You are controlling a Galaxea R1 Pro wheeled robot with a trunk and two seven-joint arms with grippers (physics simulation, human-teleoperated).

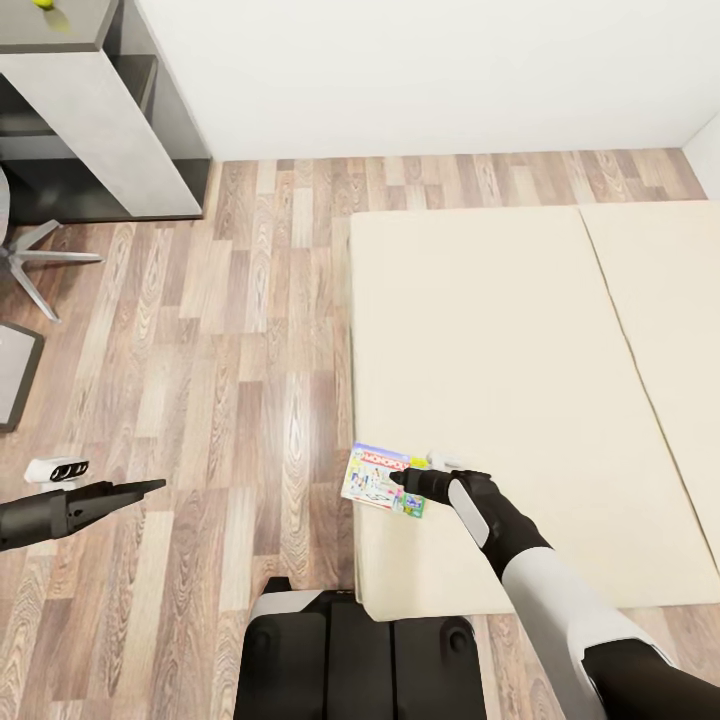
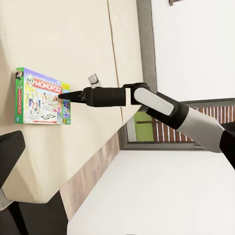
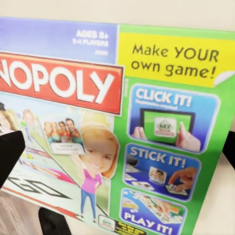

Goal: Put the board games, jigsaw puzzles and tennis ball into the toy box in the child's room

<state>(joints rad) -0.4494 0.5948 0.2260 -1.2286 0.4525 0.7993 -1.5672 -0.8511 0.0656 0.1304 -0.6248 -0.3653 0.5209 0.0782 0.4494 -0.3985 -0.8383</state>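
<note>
The Monopoly board game [image 1: 383,479] lies flat on the near-left corner of the cream bed [image 1: 520,380], partly over the edge. My right gripper [image 1: 402,479] hovers open just over its lid, fingertips at the box's right half. The right wrist view has the lid [image 3: 117,127] close up between the spread fingers [image 3: 10,156]. From the left wrist view, the box [image 2: 41,96] and the right gripper [image 2: 63,96] touching or nearly touching it are seen side-on. My left gripper [image 1: 150,487] is open and empty over the floor. The tennis ball [image 1: 45,4] sits on the table [image 1: 90,110] at far left.
Wood-plank floor [image 1: 230,340] lies between the bed and the table. A chair's star base [image 1: 30,262] stands by the table at the left edge. A white wall [image 1: 430,70] runs behind the bed. My own base [image 1: 360,650] is at the bed's near corner.
</note>
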